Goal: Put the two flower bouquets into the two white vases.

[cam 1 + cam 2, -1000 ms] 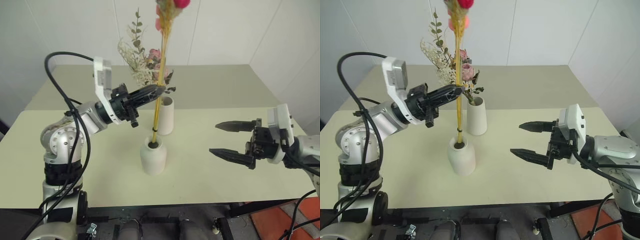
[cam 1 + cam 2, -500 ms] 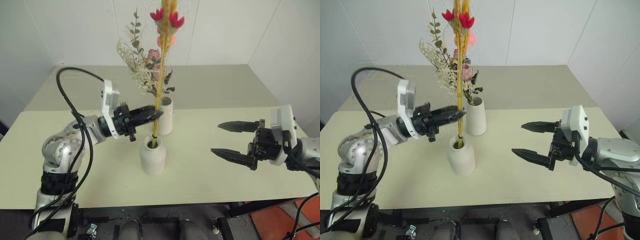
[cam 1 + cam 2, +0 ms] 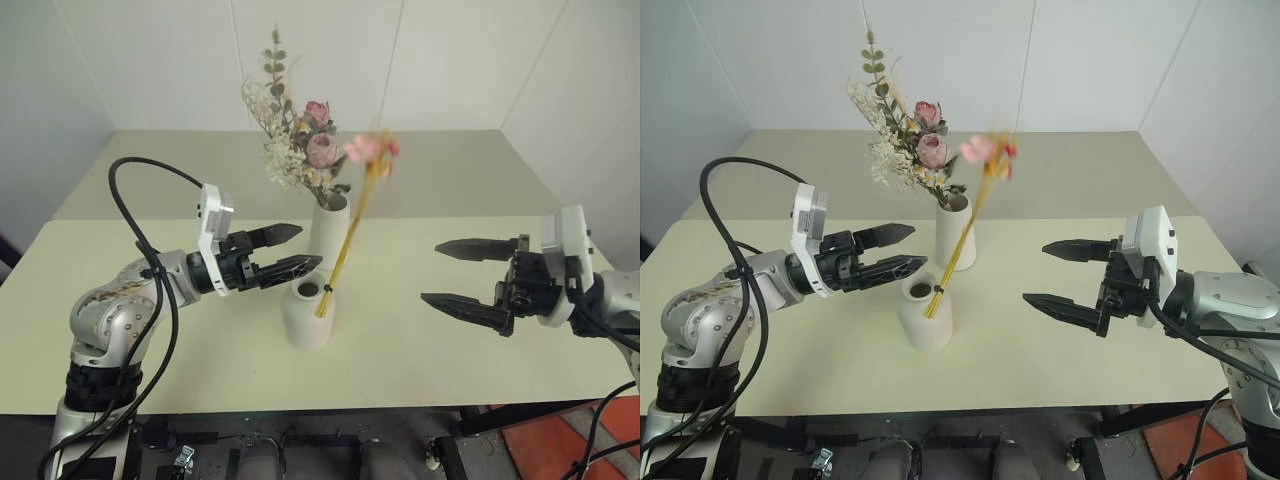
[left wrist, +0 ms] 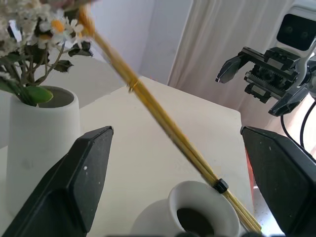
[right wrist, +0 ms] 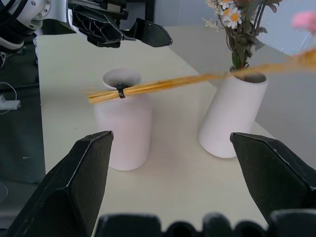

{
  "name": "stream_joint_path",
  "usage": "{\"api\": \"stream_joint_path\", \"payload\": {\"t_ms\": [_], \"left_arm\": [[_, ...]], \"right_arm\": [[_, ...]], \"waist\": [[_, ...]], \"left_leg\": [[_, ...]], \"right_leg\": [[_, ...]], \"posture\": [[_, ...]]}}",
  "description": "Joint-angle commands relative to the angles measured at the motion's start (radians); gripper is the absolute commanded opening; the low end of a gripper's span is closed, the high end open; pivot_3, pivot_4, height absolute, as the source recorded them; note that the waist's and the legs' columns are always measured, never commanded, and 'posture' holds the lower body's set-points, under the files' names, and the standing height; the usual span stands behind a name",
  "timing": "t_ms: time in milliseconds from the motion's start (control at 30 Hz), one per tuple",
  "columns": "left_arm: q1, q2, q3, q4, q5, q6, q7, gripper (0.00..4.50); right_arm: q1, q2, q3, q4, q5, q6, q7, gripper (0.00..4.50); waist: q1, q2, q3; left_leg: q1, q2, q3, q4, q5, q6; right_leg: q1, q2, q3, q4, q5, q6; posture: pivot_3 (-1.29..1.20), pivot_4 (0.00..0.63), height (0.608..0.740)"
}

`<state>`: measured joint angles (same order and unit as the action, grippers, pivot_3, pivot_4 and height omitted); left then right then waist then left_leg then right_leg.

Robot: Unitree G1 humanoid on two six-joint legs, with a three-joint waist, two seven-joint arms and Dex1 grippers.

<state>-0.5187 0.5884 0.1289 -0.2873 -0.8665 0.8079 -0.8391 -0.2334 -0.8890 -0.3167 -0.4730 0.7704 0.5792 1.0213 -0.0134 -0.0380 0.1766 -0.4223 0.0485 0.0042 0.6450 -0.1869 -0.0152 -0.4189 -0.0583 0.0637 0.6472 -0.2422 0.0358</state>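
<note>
while both tools [image 3: 285, 250] [image 3: 470, 275] gape empty, thin yellow stalks [image 3: 347, 240] tilt beside rounded matte vase [image 3: 306, 316]

Short vase [image 3: 308, 315] on table [image 3: 450, 190], tall vase [image 3: 329, 230] just behind it holding bushy bunch [image 3: 300, 150]. Stalk bundle [image 3: 352, 230] leans right across the short vase's rim, apparently outside the mouth.

leaning stalks [image 3: 352, 238] cross short vase [image 3: 308, 314]

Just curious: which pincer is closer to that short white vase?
Left. The left pincer hovers open right beside the short vase; the right pincer is open well off to its other side.
</note>
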Motion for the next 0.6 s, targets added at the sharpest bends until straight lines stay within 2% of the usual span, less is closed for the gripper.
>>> {"api": "stream_joint_path", "payload": {"t_ms": [33, 233, 400, 500, 600], "left_arm": [[-0.02, -0.007, 0.0, -0.01, -0.005, -0.012, 0.001, 4.49], [-0.024, -0.004, -0.002, -0.007, -0.009, -0.007, -0.004, 4.49], [-0.033, 0.027, 0.014, 0.004, -0.01, -0.002, -0.019, 4.49], [-0.032, 0.061, 0.027, 0.008, -0.002, -0.028, -0.058, 4.49], [-0.038, 0.093, 0.037, 0.029, 0.022, -0.061, -0.09, 4.49]], "right_arm": [[-0.01, 0.005, -0.019, -0.017, 0.021, -0.016, -0.006, 4.5], [0.0, 0.018, 0.003, -0.045, 0.071, 0.043, -0.043, 4.5], [0.009, -0.013, 0.048, -0.055, 0.047, 0.107, -0.083, 4.5], [-0.061, -0.051, 0.113, -0.066, 0.083, 0.304, -0.208, 4.5], [-0.205, -0.022, 0.151, -0.009, 0.192, 0.542, -0.342, 4.5]], "waist": [[-0.001, 0.0, 0.0], [-0.002, 0.0, 0.0], [-0.001, 0.0, 0.0], [-0.005, 0.0, 0.0], [-0.013, 0.0, 0.0]], "left_leg": [[0.0, 0.0, 0.0, 0.0, 0.0, 0.0], [0.0, 0.0, 0.0, 0.0, 0.0, 0.0], [0.0, 0.0, 0.0, 0.0, 0.0, 0.0], [0.0, 0.0, 0.0, 0.0, 0.0, 0.0], [0.0, 0.0, 0.0, 0.0, 0.0, 0.0]], "right_leg": [[0.0, 0.0, 0.0, 0.0, 0.0, 0.0], [0.0, 0.0, 0.0, 0.0, 0.0, 0.0], [0.0, 0.0, 0.0, 0.0, 0.0, 0.0], [0.0, 0.0, 0.0, 0.0, 0.0, 0.0], [-0.001, 0.0, 0.001, 0.001, 0.0, 0.0]], "posture": [[0.0, 0.15, 0.74], [0.0, 0.15, 0.74], [0.0, 0.15, 0.74], [0.0, 0.15, 0.74], [0.0, 0.15, 0.74]]}}
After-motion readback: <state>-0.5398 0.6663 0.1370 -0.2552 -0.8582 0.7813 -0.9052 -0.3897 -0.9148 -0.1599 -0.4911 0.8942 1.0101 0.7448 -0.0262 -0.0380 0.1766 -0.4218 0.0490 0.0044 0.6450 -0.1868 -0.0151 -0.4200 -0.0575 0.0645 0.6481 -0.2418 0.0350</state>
